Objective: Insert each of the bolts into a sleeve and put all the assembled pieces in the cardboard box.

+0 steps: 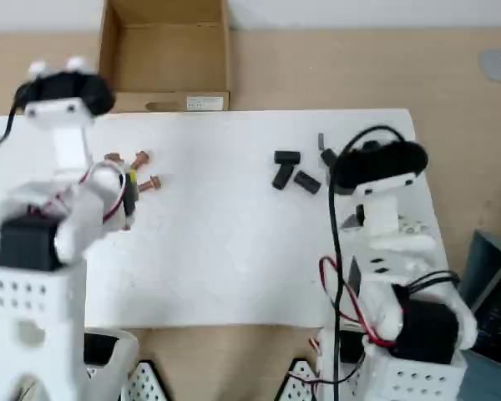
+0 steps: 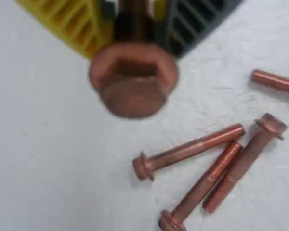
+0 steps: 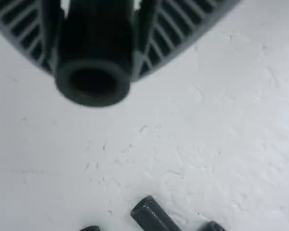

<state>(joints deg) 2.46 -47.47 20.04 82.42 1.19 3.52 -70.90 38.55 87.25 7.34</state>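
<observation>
Bolt count first: five copper ones at the left wrist camera. The held bolt is clamped in the left end effector, yellow finger on one side and black finger on the other. Its flanged hex head faces the camera, and its shank runs straight back between the fingers, mostly hidden behind the head. It hangs over the white sheet, near the loose bolts. There are four of those, all lying flat. Three are bunched roughly parallel, two with heads at one end and the third reversed alongside. The fourth bolt lies apart and is cut off by the frame edge. From the high view they are tiny copper specks beside the left arm, too small to count. Now the sleeves: the right end effector is closed on the held sleeve, black, with its open bore toward the camera and its long axis running back between the dark fingers. In the high view, three loose sleeves cluster on the sheet at differing angles. A fourth dark piece is partly hidden behind the right arm and hard to call. The cardboard box sits open-topped on the table just beyond the sheet's far edge.
</observation>
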